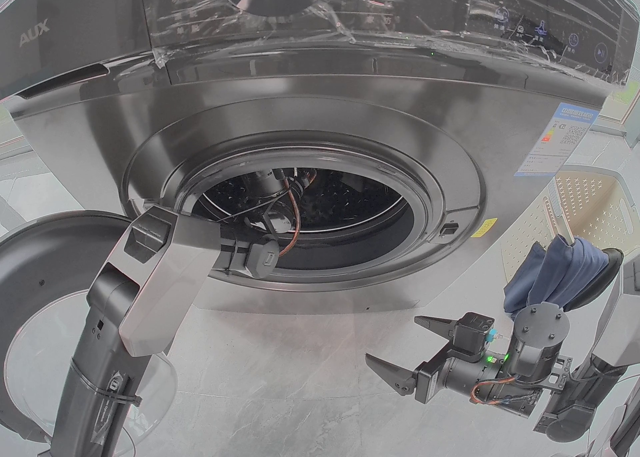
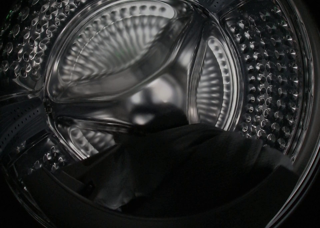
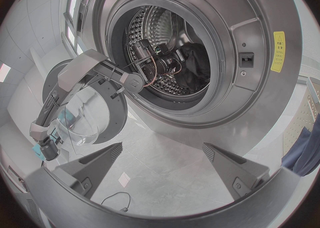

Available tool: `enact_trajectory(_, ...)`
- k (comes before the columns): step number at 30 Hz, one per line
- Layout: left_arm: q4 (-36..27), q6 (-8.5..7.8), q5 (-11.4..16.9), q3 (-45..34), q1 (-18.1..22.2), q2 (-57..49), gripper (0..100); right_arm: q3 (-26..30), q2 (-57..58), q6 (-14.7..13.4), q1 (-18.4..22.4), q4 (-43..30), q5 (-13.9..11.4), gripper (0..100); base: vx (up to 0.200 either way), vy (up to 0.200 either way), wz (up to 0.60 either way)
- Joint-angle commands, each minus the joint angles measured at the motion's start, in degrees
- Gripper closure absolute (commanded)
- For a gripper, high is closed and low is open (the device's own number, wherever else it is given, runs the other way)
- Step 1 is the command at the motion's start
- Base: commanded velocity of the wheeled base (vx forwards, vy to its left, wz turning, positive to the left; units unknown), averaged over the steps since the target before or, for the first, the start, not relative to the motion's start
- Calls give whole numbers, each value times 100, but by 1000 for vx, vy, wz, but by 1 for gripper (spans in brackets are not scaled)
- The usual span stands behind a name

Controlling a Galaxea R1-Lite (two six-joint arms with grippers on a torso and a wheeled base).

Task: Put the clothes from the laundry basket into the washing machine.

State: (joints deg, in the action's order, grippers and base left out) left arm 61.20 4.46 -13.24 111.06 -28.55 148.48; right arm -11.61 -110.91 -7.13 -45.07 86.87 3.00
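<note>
The washing machine point(image 1: 347, 111) stands with its round opening point(image 1: 333, 211) uncovered. My left arm's wrist point(image 1: 273, 185) is inside the drum, with a dark garment point(image 3: 195, 65) still draped over its gripper's fingers; the same garment point(image 2: 186, 162) lies low in the left wrist view. My right gripper point(image 1: 393, 339) hangs open and empty in front of the machine, low on the right, its fingers point(image 3: 106, 158) spread wide. A blue garment point(image 1: 553, 271) drapes over the rim of the cream perforated laundry basket point(image 1: 593, 205) just behind that gripper.
The machine's glass door point(image 1: 40, 278) is swung open on the left, behind my left arm. Grey tiled floor point(image 1: 300, 358) lies between the machine and the right gripper. A thin cable point(image 3: 116, 198) rests on the floor.
</note>
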Motion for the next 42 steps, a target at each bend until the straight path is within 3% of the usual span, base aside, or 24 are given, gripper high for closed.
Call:
enact_trajectory(1, -73, 125, 93, -1622, -168, -812, 0, 0, -18, 1, -2, 5, -1, 0, 0, 0, 0)
enact_trajectory(9, -249, 143, 348, -2774, -204, -1084, 0, 0, -27, 1, -28, 5, -1, 0, 0, 0, 0)
enact_trajectory(19, -477, 134, 454, -3169, -221, -1208, 0, 0, -27, -8, -28, 5, -1, 0, 0, 0, 0)
enact_trajectory(26, -407, 143, 489, -3020, -309, -1128, 0, 0, -27, -8, -37, -3, -1, 0, 0, 0, 0)
enact_trajectory(27, -380, 169, 489, -2897, -318, -1058, 100, 0, -27, -8, -37, -3, -1, 0, 0, 0, 0)
enact_trajectory(33, -73, 257, 348, -1877, -177, -416, 100, 0, -27, -8, -37, -3, -1, 0, 0, 0, 0)
enact_trajectory(37, -82, 266, 58, -1253, 34, -241, 100, 0, -27, -8, -37, -3, -10, 0, 0, 0, 0)
enact_trajectory(42, -108, 248, 32, -1403, 51, -364, 100, 0, -27, -8, -37, -3, -10, 0, 0, 0, 0)
